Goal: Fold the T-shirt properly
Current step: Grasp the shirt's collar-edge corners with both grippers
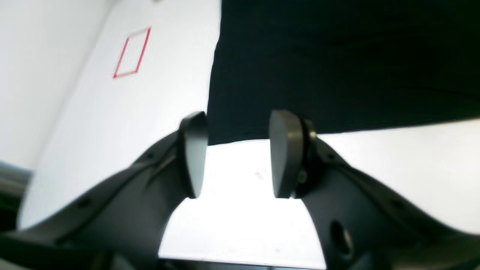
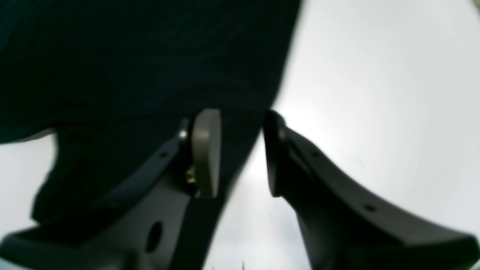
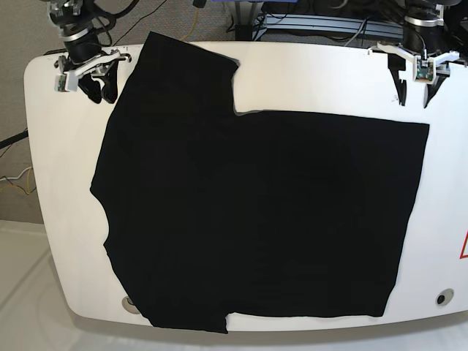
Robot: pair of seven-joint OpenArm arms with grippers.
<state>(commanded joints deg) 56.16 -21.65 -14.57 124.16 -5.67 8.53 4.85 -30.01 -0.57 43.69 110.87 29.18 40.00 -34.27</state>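
While the T-shirt [image 3: 256,212] lies flat, your left gripper [image 3: 417,86] at one o'clock hangs parted, empty. Your right gripper [image 3: 93,80] at eleven seems parted too, poised by the sleeve for pinching.

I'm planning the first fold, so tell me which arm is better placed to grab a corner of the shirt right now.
Probably the left. The left gripper is open with the T-shirt corner right ahead between its fingers. The right gripper, also open, faces a sloping sleeve edge, not a clean corner.

Base view overhead, whole table [image 3: 44,146], wrist views low, close, sharing T-shirt [image 3: 256,212] corners
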